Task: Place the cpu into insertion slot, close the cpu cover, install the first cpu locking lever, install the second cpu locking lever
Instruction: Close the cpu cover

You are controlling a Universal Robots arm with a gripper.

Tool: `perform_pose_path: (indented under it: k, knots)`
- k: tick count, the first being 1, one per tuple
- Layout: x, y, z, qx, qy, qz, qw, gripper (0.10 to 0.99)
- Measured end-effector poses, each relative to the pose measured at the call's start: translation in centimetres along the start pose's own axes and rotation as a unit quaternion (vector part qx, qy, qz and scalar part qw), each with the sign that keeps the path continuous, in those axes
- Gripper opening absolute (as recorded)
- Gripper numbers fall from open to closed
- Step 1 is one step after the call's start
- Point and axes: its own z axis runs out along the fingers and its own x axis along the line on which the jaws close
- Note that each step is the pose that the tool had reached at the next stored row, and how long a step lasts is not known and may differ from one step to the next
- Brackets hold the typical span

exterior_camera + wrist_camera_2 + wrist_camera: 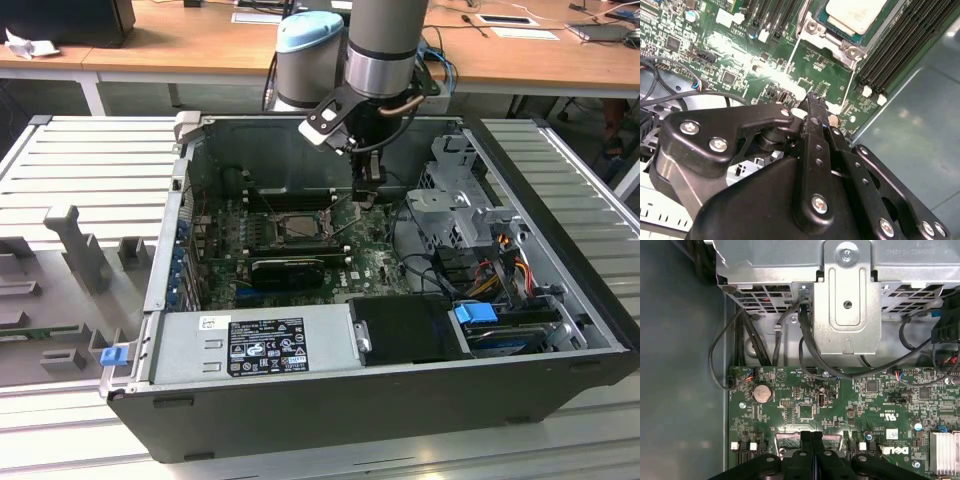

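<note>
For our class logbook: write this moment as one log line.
gripper: shut | over motherboard near insertion slot | cpu: seated

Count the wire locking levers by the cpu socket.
2, in the second wrist view: one lever at one screwed corner of the insertion slot, the other lever at the next corner.

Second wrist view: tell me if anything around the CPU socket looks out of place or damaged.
Nothing looks damaged or spilled. The cpu lies flat in the insertion slot. One oddity: two thin metal levers angle away from the socket across the motherboard rather than lying tucked along it, so they look unlatched.
</note>
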Motion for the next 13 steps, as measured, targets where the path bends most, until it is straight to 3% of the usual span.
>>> perform_pose_path:
  k: [5, 9, 13]
  knots:
    - [0.0, 0.34, 0.11, 0.0, 0.0001, 0.0, 1.0, 0.106]
    - [-0.01, 1.42, 0.34, 0.0, 0.0001, 0.0, 1.0, 0.106]
    - [-0.02, 1.99, 0.68, 0.0, 0.0001, 0.0, 1.0, 0.106]
